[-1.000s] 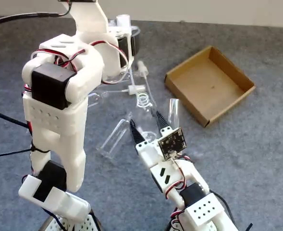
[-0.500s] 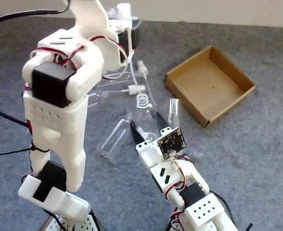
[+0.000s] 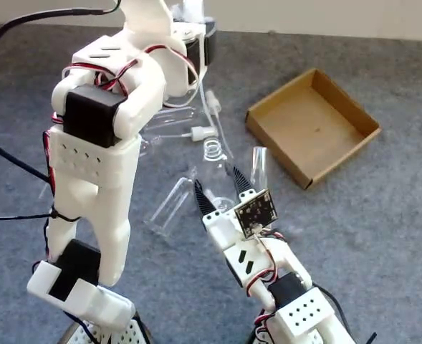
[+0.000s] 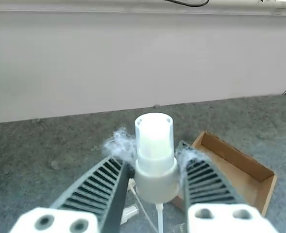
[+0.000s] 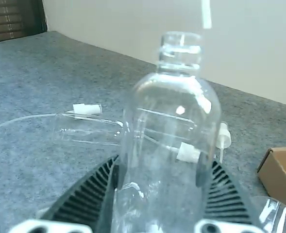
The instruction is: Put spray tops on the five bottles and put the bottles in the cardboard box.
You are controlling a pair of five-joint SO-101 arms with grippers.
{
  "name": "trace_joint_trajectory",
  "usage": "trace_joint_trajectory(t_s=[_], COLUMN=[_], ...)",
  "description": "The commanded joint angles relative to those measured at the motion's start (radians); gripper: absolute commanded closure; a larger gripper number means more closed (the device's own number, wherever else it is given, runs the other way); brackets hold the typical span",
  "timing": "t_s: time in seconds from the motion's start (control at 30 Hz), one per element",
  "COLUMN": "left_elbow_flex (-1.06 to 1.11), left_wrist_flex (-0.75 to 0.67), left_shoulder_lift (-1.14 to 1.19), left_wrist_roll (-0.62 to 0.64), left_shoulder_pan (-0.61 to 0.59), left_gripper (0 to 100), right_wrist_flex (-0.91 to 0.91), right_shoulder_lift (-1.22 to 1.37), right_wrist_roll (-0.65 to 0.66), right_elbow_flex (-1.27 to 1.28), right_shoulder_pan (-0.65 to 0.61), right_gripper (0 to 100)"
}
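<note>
The left tool [image 4: 155,167] is clamped on a white spray top [image 4: 154,141] at its rigid collar; the thin dip tube below probably flexes. The right tool [image 5: 164,199] grips an upright clear bottle [image 5: 168,126] by its body, which looks light, smooth and squeezable. The cardboard box [image 3: 312,125] sits nearby on the carpet [image 3: 382,215].

Bright, even, diffuse light throughout. Shadows faint and soft-edged on carpet [image 3: 382,229]. Small white glints on clear bottle [image 5: 164,145], strongest near shoulder. Wall [image 4: 133,63] pale, close to washed out. White spray top [image 4: 155,145] bright against it, little shading.
</note>
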Motion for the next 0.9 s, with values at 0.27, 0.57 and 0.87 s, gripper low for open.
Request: trace_joint_trajectory(t_s=[0.27,0.57,0.87], left_elbow_flex=[0.067,0.068,0.073], left_wrist_flex=[-0.025,-0.025,-0.032], left_shoulder_lift=[-0.048,-0.048,-0.038], left_wrist_roll=[-0.018,-0.02,-0.02], left_shoulder_pan=[-0.015,-0.022,-0.048], left_gripper=[95,95,94], right_wrist_flex=[0.002,0.002,0.002], right_shoulder_lift=[-0.012,-0.012,-0.012], right_wrist_roll=[0.014,0.014,0.014], right_elbow_flex=[0.105,0.105,0.105], right_shoulder_pan=[-0.012,-0.012,-0.012], right_gripper=[82.8,82.8,82.8])
